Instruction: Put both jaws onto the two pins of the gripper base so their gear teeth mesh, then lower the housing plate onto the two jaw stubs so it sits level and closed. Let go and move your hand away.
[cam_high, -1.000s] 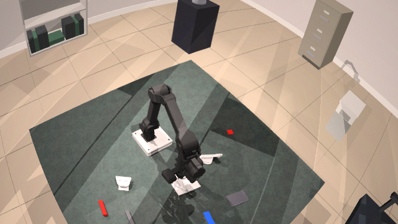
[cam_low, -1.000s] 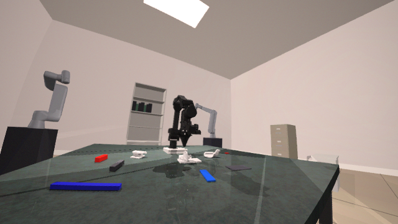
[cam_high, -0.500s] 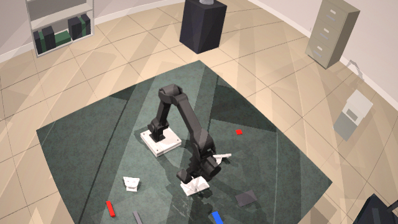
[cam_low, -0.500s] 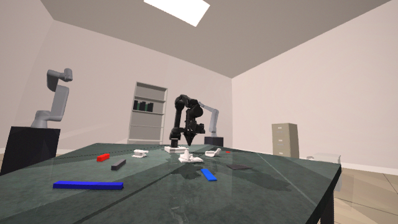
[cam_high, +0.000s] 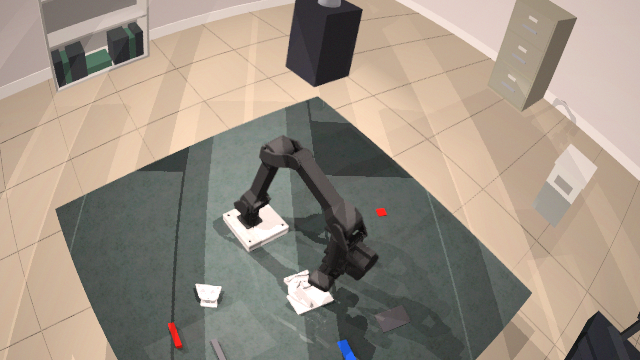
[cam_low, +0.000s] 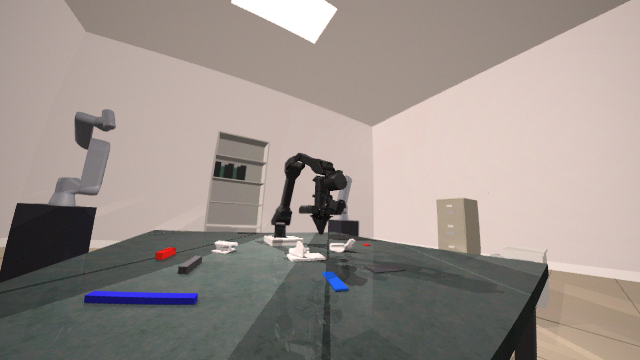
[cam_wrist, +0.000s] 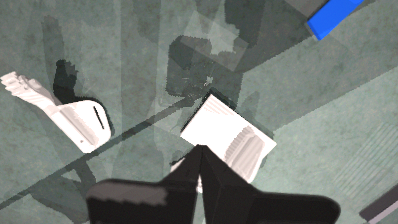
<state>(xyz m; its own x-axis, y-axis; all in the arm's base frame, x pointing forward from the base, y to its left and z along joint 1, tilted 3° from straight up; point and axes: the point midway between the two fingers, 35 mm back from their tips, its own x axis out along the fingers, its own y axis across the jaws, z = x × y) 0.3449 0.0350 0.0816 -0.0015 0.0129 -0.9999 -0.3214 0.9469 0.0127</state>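
Note:
The white gripper base (cam_high: 321, 299) (cam_low: 312, 258) (cam_wrist: 210, 126) lies flat on the table. One white jaw (cam_low: 299, 249) (cam_wrist: 248, 151) is on it; whether it sits on a pin cannot be told. The other white jaw (cam_low: 343, 246) (cam_wrist: 82, 125) lies on the table apart from the base, hidden by the arm in the top view. The white housing plate (cam_high: 208, 294) (cam_low: 225, 246) rests on the table, away from the base. My gripper (cam_low: 321, 232) (cam_wrist: 200, 149) is shut and empty, pointing down above the table. In the wrist view its fingers hide part of the base.
A red block (cam_high: 175, 335) (cam_low: 165, 253), a grey bar (cam_low: 190, 264), a long blue bar (cam_low: 141, 298) and a blue block (cam_high: 346, 350) (cam_low: 335, 281) lie around. A dark flat plate (cam_high: 392, 319) and a small red square (cam_high: 381, 212) lie on the table (cam_high: 150, 240).

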